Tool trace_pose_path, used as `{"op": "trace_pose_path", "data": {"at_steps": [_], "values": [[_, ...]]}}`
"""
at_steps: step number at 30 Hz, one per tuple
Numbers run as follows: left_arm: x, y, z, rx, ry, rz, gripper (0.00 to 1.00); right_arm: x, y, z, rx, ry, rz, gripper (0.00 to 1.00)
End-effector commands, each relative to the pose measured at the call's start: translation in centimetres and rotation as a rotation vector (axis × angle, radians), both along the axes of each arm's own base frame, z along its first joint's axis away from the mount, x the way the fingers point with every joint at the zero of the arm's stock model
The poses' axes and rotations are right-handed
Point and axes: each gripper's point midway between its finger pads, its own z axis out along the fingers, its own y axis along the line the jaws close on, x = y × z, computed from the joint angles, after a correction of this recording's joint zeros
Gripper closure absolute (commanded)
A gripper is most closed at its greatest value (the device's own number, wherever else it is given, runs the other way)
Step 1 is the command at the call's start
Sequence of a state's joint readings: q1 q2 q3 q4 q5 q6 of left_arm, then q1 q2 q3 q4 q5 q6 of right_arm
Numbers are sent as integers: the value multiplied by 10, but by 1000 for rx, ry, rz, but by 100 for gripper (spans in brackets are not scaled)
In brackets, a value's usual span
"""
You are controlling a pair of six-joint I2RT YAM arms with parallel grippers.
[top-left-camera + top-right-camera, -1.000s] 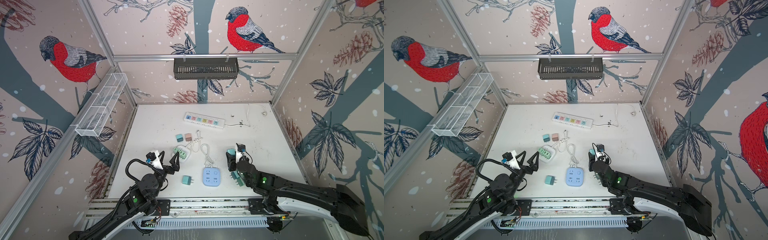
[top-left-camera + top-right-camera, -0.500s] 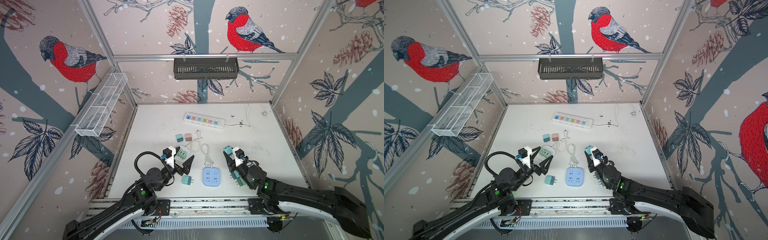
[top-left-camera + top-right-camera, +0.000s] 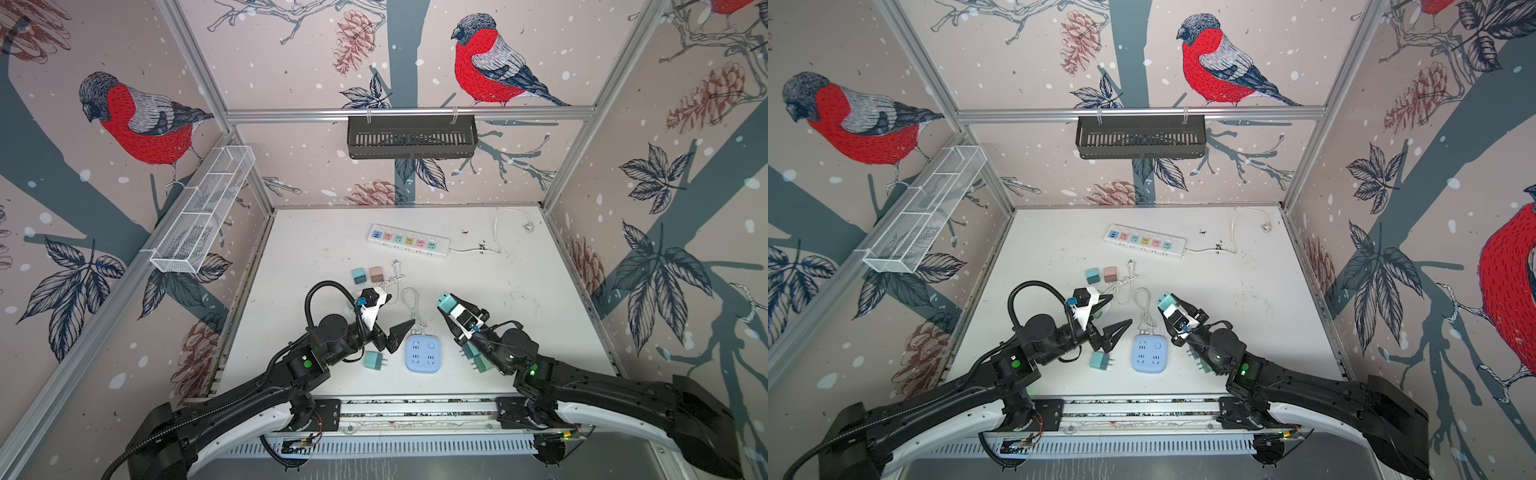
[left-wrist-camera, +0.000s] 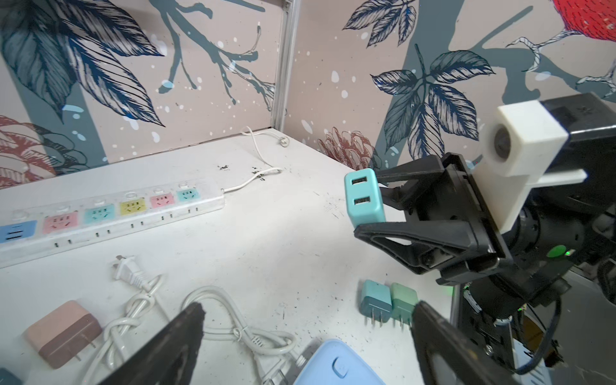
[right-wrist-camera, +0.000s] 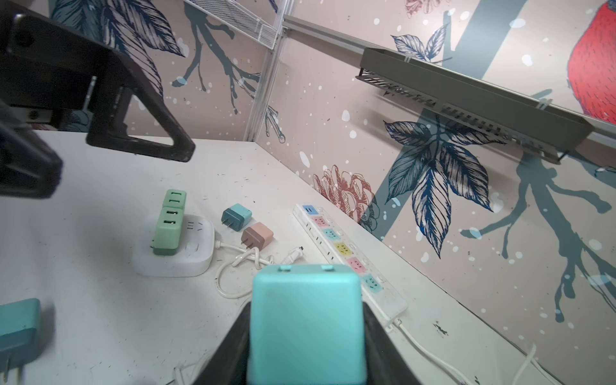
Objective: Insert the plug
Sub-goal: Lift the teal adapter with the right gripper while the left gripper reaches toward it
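Now, left gripper (image 3: 402,308): we see it spread wide, empty, left of centre.
Blue socket (image 3: 423,353): lower centre, between both arms, below-left of the plug.
Cyan plug (image 4: 361,196): aloft right of centre, long axis slanting to upper left, USB end outward; prongs hidden.
Right gripper (image 3: 449,305): clamped on the plug; nearer arm.
Writing: none we can read.

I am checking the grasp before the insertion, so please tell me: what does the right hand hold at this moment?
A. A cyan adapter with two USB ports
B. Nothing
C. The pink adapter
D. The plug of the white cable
A: in the left wrist view the right hand is shut on the cyan adapter, whose two USB ports face outward.
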State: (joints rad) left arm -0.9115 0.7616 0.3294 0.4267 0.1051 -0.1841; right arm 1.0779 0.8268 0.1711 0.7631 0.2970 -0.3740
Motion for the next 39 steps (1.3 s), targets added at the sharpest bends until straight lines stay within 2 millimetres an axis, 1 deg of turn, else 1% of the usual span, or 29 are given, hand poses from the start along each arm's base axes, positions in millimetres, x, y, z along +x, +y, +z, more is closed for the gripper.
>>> {"op": "trace_pose_path", "data": {"at_steps": [1,3,6,11,16,23,31,39], "values": [[-6,-10,13,-22,-22,-64,4,-13,11,13,-11,-81,86,97],[-7,-15,13,-17,11,-84,6,-14,10,16,-9,-106,82,97],[-15,-21,16,-35,23,-143,7,-17,9,18,-12,-145,88,97],[-19,-26,18,-49,49,-179,8,-27,16,20,-31,-194,152,96],[-22,-37,15,-35,101,-230,13,-32,19,21,-56,-242,174,94],[-20,-50,5,15,141,-254,20,-30,26,17,-110,-270,179,93],[-16,-55,0,52,142,-228,23,-35,31,12,-147,-296,207,89],[-17,-64,-5,87,151,-245,31,-38,33,7,-178,-302,219,87]]}}
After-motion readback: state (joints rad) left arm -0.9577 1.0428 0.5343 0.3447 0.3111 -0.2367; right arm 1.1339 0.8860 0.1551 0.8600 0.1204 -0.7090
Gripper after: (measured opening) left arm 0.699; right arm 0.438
